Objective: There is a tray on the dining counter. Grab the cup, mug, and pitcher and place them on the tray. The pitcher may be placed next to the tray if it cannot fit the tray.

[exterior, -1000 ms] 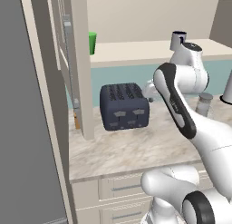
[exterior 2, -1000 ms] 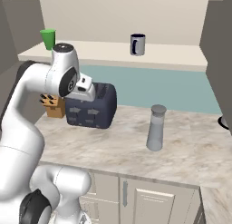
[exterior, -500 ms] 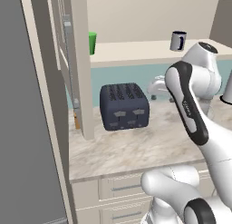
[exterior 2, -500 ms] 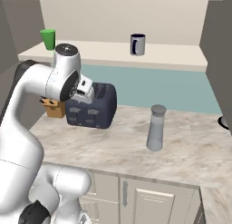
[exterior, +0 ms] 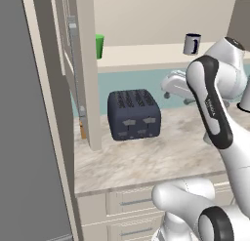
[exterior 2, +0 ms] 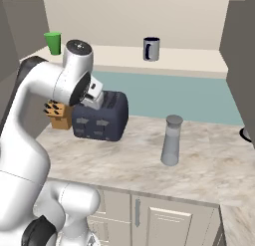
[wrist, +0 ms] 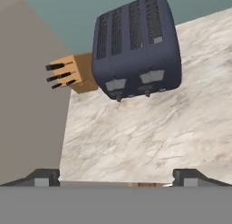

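On the marble tabletop in front of the robot stands the pitcher [exterior 2: 172,140], upright, its long axis vertical, silvery lid on top, with bare stone all round it; in the right base view it sits well to the right of the dark four-slot toaster [exterior 2: 100,116] and nearer the front edge. Behind and above both, across a teal backsplash, runs a pale raised ledge that carries the other two vessels: the mug [exterior 2: 151,49] roughly above the gap between toaster and pitcher, and the green cup [exterior 2: 53,42] far off at the ledge's left end. The pincer [wrist: 116,177] hangs released, its two dark tips spread wide with nothing between them, looking down at the toaster and the wooden knife block [wrist: 75,73] beside it, over open marble. In the right base view the hand overlaps the toaster's top, but it hovers in front of the toaster, clear of it. The pitcher therefore lies off to the robot's right of the pincer and lower, the closest of the three vessels, so it seems the likely first pick. Reaching it would call for a sideways swing to the right and a descent, with the jaws brought to either side of the slim body. The tray is not visible from here.
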